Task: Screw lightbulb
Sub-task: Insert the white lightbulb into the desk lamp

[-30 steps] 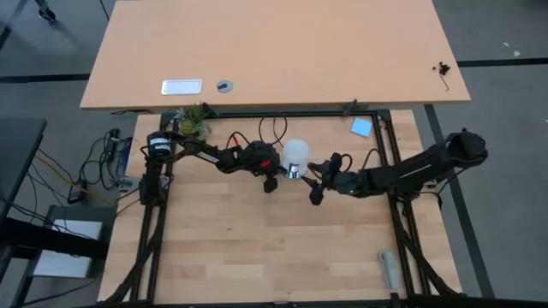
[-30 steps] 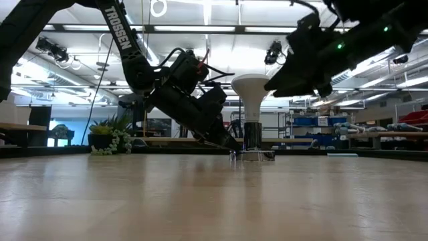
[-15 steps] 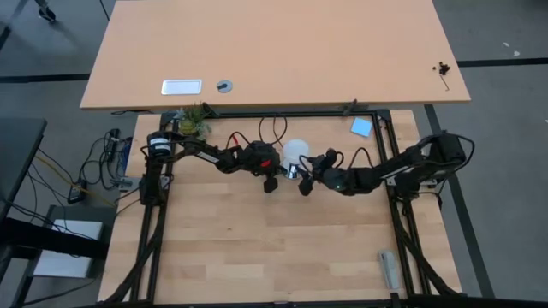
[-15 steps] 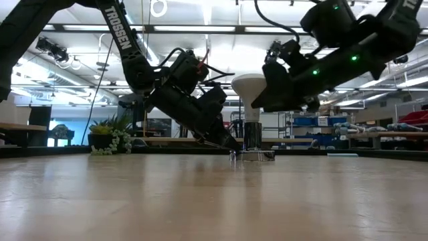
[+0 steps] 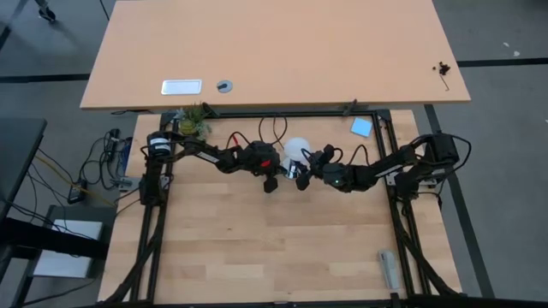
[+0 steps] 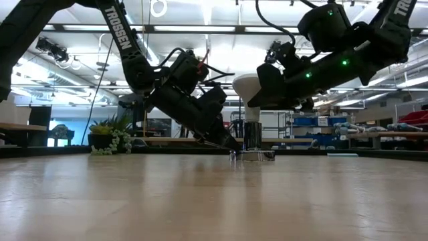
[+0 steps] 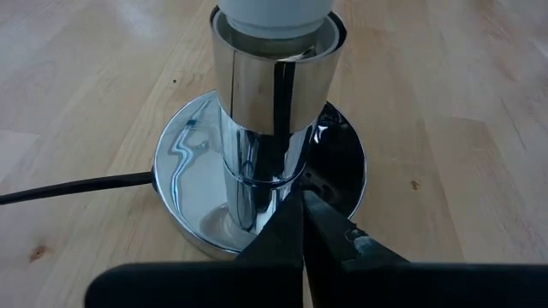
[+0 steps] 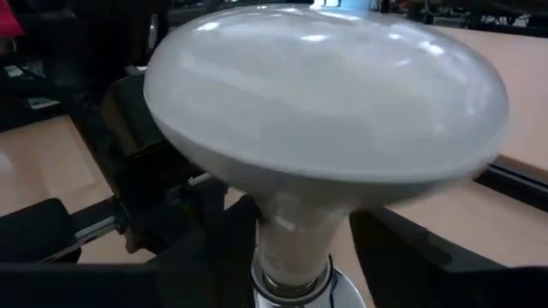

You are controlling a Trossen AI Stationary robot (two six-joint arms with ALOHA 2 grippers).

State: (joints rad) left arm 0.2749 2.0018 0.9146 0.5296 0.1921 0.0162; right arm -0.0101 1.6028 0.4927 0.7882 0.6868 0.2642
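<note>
White, wide-domed lightbulb (image 8: 325,103) stands upright in a chrome socket column (image 7: 274,111) on a round mirrored base (image 7: 184,184). Left gripper (image 7: 301,214), fingers pressed together, tips resting on that base. Right gripper (image 6: 264,84) at the dome; fingers (image 8: 398,252) straddle the neck, grip not discernible.

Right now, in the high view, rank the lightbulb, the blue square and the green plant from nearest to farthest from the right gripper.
1. lightbulb, right at the right gripper, mid-table.
2. blue square, at the table's far right edge.
3. green plant, at the far left corner.
</note>
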